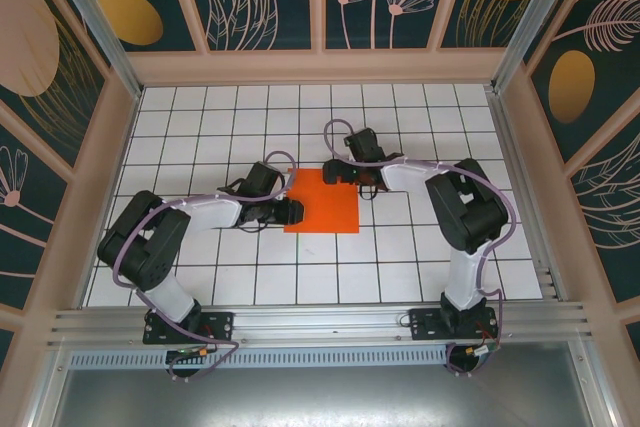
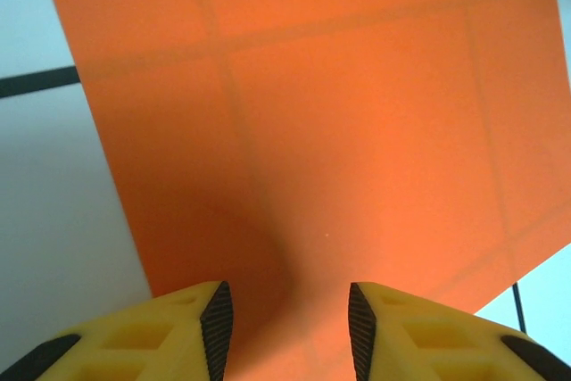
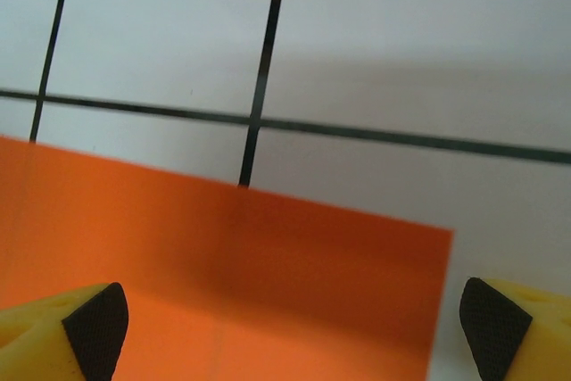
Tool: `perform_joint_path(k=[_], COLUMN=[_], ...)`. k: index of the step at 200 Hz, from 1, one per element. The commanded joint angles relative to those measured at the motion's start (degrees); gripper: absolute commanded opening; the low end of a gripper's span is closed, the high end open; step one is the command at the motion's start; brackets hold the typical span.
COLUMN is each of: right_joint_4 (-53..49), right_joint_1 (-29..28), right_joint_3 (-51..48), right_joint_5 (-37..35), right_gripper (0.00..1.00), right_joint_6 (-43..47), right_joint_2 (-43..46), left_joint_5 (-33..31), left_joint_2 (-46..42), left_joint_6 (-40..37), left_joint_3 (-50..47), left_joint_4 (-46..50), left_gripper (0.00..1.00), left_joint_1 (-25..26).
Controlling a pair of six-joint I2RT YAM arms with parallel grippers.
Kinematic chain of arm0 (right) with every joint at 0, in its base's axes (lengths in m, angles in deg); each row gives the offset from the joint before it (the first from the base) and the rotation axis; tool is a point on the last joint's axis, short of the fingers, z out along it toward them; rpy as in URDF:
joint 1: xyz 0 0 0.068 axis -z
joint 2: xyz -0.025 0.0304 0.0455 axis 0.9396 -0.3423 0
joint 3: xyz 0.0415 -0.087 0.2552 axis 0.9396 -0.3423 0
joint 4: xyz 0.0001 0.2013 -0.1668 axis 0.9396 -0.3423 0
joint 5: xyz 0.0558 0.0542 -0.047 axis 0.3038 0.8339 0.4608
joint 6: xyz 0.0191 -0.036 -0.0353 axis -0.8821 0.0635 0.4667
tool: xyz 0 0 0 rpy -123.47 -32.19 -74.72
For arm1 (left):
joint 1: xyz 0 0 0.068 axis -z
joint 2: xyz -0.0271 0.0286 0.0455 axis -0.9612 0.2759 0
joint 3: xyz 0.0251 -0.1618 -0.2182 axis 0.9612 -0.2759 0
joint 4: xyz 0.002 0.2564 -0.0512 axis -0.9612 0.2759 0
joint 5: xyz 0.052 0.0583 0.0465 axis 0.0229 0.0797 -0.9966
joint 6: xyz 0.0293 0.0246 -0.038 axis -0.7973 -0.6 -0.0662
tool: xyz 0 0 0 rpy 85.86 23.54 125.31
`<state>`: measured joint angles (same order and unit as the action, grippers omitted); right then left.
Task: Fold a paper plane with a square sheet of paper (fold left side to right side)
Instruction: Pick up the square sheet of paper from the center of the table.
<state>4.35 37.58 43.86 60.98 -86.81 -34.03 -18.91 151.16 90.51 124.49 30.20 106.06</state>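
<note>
The square sheet of paper [image 1: 322, 202] lies flat on the white-gridded bench [image 1: 400, 257], between the two arms. The left fingers [image 2: 219, 323] sit at the sheet's left edge, part-way apart, with orange paper showing in the gap. The right fingers [image 3: 96, 327] hang spread wide over the sheet's far edge, near one corner

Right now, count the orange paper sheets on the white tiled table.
1. The thin bright orange square sheet of paper lies with left gripper at its left edge, right gripper at its far edge. Another could hide beneath it.
</note>
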Motion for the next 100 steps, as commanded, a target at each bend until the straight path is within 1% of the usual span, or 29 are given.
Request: perform_joint_path(k=[1, 29, 47, 73, 91, 100], right_joint_4=[-2.75, -3.59, -3.93, -4.50, -4.87, -5.10], right_joint_1=[-1.46, -2.60, -3.62, -5.21, -6.33, -6.73], right_joint_3=[1.34, 0.84, 0.63, 0.55, 0.42, 0.45], right_joint_5=[-0.28, 0.85, 2.03, 4.22, 4.24, 4.24], right_gripper=[0.98, 0.96, 0.93, 0.84, 0.82, 0.78], right_joint_6=[0.48, 0.44, 0.44, 0.28, -0.09, -0.19], right_joint_2=[-1.57, -1.87, -1.14, -0.13, 0.99, 1.63], left_joint_5=[0.10, 0.08, 0.00, 0.00, 0.00, 0.08], left_joint_2=[1.82, 2.43, 2.41, 2.43, 2.35, 2.16], left_joint_6=[0.72, 0.97, 1.25, 1.63, 1.72, 1.80], left_joint_3=[-1.02, -1.50, -1.65, -2.13, -2.20, -2.21], left_joint_4=[-0.23, -0.89, -1.35, -2.36, -2.85, -3.07], left_gripper=[0.42, 0.42, 0.40, 0.39, 0.39, 0.39], left_joint_1=[-0.42, -0.41, -0.41, -0.35, -0.40, -0.38])
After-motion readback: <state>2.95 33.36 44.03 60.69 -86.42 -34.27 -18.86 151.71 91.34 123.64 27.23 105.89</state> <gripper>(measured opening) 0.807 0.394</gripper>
